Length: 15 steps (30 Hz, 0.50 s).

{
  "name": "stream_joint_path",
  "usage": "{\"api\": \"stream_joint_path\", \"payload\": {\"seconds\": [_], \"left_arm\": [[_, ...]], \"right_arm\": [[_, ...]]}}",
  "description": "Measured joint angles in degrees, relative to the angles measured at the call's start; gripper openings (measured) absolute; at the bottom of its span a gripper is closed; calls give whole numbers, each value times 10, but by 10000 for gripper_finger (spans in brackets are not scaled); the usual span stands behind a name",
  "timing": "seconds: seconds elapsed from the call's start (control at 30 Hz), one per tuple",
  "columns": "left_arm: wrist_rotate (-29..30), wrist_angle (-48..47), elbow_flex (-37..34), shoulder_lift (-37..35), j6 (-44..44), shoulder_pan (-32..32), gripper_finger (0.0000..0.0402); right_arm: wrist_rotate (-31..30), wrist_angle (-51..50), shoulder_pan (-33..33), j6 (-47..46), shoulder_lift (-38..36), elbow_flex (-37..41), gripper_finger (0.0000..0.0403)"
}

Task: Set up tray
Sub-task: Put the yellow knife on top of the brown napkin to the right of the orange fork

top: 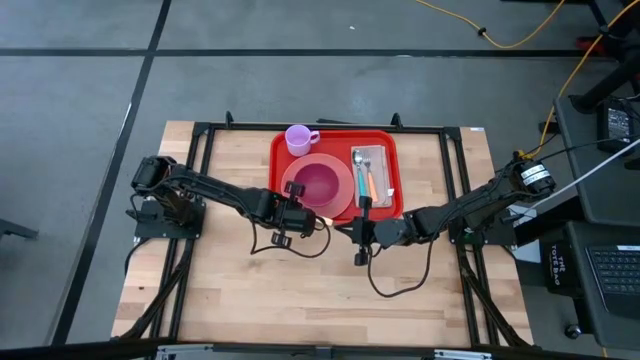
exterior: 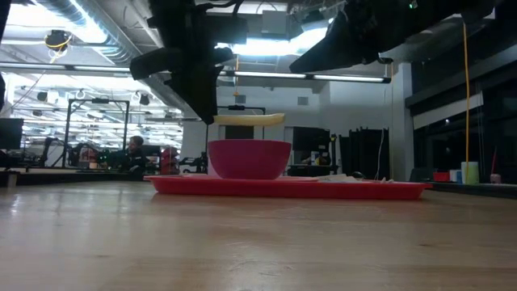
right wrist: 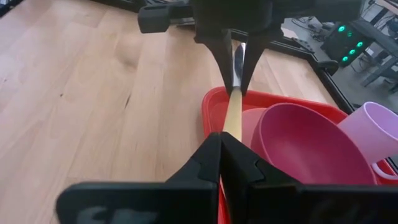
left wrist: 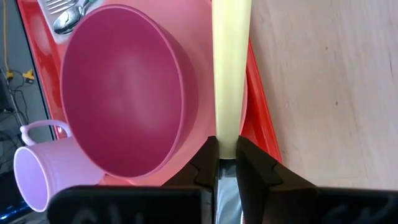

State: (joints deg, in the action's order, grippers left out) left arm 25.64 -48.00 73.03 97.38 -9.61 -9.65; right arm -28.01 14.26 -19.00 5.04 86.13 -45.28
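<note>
Both pincers meet at the tray's [top: 336,160] near edge: the left pincer [left wrist: 226,155] is clamped on one end of a cream-handled knife [left wrist: 231,68], the right pincer [right wrist: 222,146] pinched shut on nothing above the other end. The tray sits mid-bench, loaded. It looks light, stiff, slick; grip its rim.
</note>
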Motion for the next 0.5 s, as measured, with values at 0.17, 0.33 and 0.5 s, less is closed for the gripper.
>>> {"api": "stream_joint_path", "payload": {"seconds": [0.17, 0.33, 0.5], "left_arm": [[2, 0, 0, 0, -1, 0, 24], [3, 0, 0, 0, -2, 0, 24], [7, 0, 0, 0, -15, 0, 24]], "right_arm": [[0, 0, 0, 15, 0, 0, 10], [-4, 12, 0, 33, 0, 0, 10], [-34, 20, 0, 43, 0, 1, 21]]}}
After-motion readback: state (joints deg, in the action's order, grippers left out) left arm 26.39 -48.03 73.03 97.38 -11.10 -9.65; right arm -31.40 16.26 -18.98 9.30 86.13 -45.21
